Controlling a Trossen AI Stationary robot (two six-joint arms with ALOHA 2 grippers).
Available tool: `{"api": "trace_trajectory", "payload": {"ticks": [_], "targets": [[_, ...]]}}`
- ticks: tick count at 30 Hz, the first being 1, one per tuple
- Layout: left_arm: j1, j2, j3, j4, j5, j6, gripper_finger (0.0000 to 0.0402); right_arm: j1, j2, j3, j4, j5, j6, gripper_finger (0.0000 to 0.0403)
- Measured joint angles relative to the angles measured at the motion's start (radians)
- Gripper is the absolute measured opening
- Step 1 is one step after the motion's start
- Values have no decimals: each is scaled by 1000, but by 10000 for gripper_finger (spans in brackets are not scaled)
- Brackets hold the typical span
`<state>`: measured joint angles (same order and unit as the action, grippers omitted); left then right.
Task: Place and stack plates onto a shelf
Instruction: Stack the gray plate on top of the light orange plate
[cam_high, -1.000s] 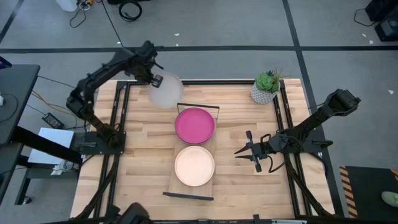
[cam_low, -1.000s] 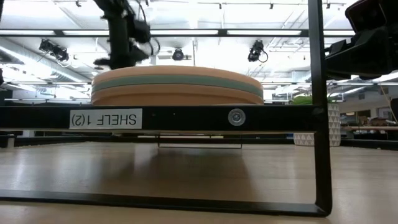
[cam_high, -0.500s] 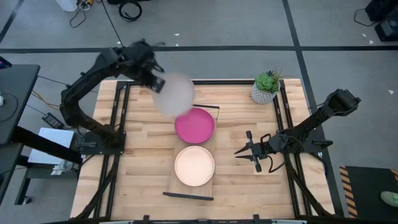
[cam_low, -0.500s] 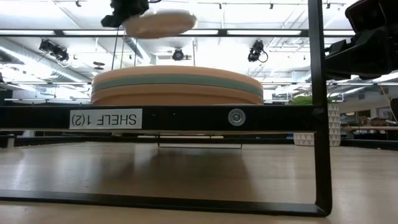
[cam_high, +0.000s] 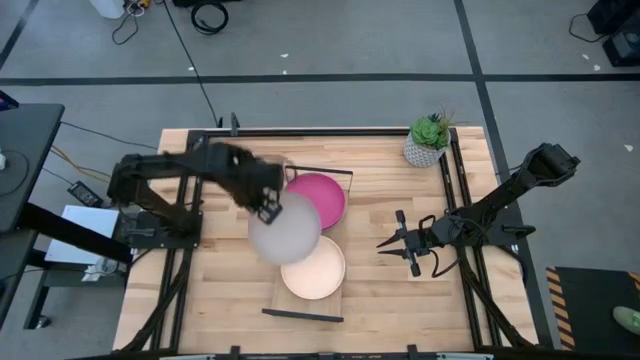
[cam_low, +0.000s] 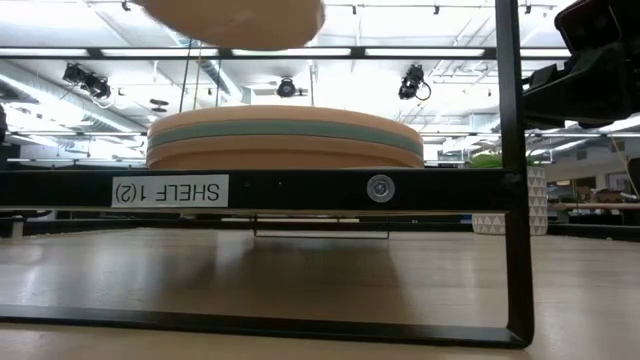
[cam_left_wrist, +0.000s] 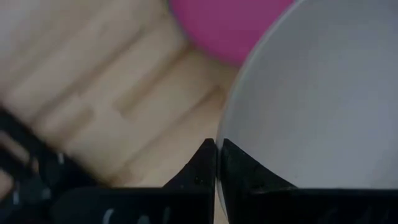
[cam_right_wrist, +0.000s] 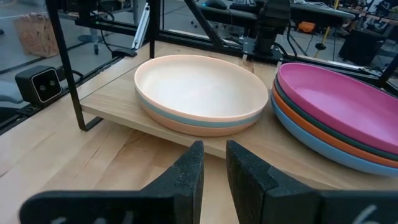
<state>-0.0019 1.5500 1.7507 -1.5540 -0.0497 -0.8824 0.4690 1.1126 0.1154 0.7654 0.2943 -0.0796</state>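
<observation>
Taking the shelf (cam_high: 272, 297) as the landmark, the nearest thing on it is the peach-topped stack (cam_right_wrist: 200, 87), with a light teal plate and another peach layer showing beneath at the shelf's near end. Over the shelf's left edge, partly above that stack and partly above the pile behind it, the left gripper (cam_left_wrist: 217, 163) carries the grey plate (cam_high: 284, 228) clear of everything below. Its fingers are pinched closed on the plate's rim, one dark tip on each side of the thin edge, as the left wrist view shows. Farther along the shelf lies the second pile, magenta plate (cam_right_wrist: 348, 106) on top, with orange, dark teal and blue rims under it. Well off the shelf's right side the right gripper (cam_high: 402, 243) waits low over the table; its fingers (cam_right_wrist: 186, 174) stand nearly closed, a narrow gap between them, holding nothing.

The plate looks stiff and keeps its shape from a one-sided hold, so it is probably light. The matte surface should give the pads fair friction, yet a rim pinch leaves the far side hanging, so it may tilt or swing. The rim is the only sensible hold. If ceramic, it could chip when dropped onto a stack; lowering it level seems wise.
</observation>
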Motion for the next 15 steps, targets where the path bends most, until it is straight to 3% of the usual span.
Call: {"api": "trace_trajectory", "payload": {"ticks": [6, 15], "targets": [[-141, 23, -156, 94, 5, -194, 15, 0, 0, 0, -3, 0, 8, 74], [-208, 22, -311, 360, 29, -282, 16, 0, 0, 0, 4, 0, -39, 74]]}}
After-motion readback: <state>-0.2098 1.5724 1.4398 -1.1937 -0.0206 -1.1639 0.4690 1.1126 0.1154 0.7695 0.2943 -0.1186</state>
